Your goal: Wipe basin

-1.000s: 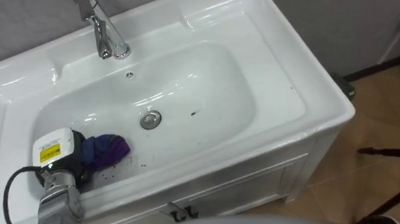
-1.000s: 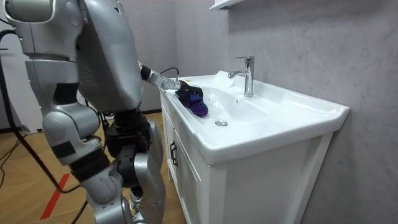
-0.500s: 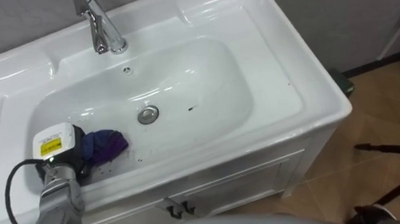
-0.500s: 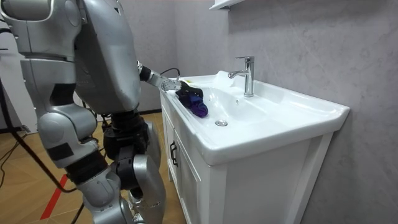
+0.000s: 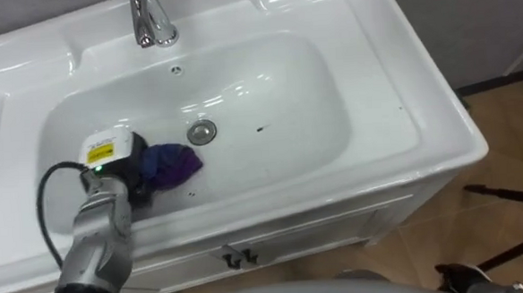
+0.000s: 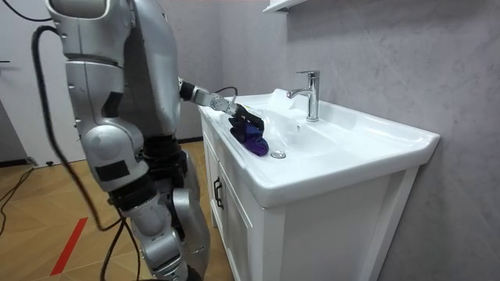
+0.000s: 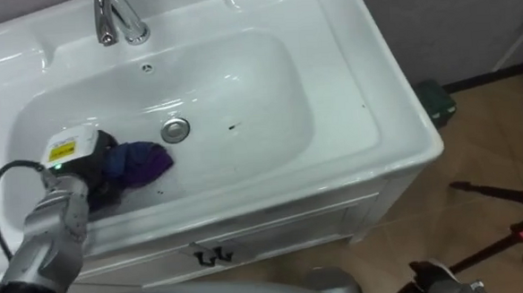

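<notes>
White vanity cabinet (image 5: 293,239) at the near edge, seen from above, w/ a pair of small dark door handles (image 5: 234,256) just under the front rim of a white ceramic basin (image 5: 394,104). The robot's grey left arm comes in from lower left, crosses the front rim & reaches down into the bowl. Its left hand (image 5: 124,167) lies low on the bowl's left side, back of the hand facing up, and grips a crumpled purple cloth (image 5: 171,163). The cloth sits on the bowl floor, touching the hand & sticking out to its right. The hand grips the cloth. A few tiny dark specks (image 5: 190,194) dot the white surface just in front of the cloth. Just beyond the cloth, near the bowl's centre, is a round metal drain (image 5: 202,132); cloth & drain are close but apart. A small dark mark (image 5: 260,128) sits right of the drain. Farther back, a small overflow hole (image 5: 176,70) in the rear wall of the bowl, then a chrome faucet (image 5: 152,22) upright on the back ledge. Wooden floor (image 5: 504,152) shows at right of the vanity. In the room view the robot stands on the room view's left at the vanity's front, arm stretched over the rim into the bowl, w/ a grey textured wall (image 6: 375,47) behind the faucet.
</notes>
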